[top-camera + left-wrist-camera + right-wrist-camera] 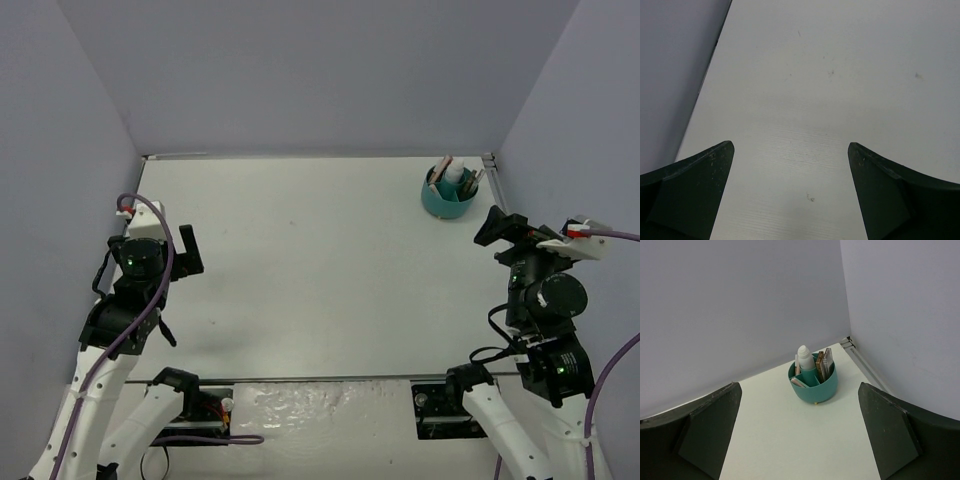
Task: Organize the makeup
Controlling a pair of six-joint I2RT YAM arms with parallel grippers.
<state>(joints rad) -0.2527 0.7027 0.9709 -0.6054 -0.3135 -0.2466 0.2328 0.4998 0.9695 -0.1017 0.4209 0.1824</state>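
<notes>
Right wrist view, item one: right gripper [797,386], two dark wedge-shaped fingers standing wide apart, nothing between them, hanging above the table and facing the far right corner.

Item two: left gripper [791,147], same make, fingers likewise spread wide and empty, over bare tabletop on the left side, well apart from everything else.

Item three: teal round plastic tub [815,390], divided into compartments, upright near the far right corner, ahead of the right gripper and not touched by it.

Item four, contents of tub:
- small white bottle [805,359], upright in a rear compartment;
- flat rectangular brown-pink palettes [821,365], on edge in the right-hand compartment;
- thin pink stick [796,365], upright beside the bottle;
- a pale flat piece lying in the front compartment, kind not clear.

Lilac or mint applicators cannot be picked out at this size.

Item five: white laminate table [790,445], enclosed by grey walls.

Status, as a judgement: every cosmetic in sight sits inside the tub and none shows outside it in any view. Sorting looks finished; at most, tidying within compartments remains.
</notes>
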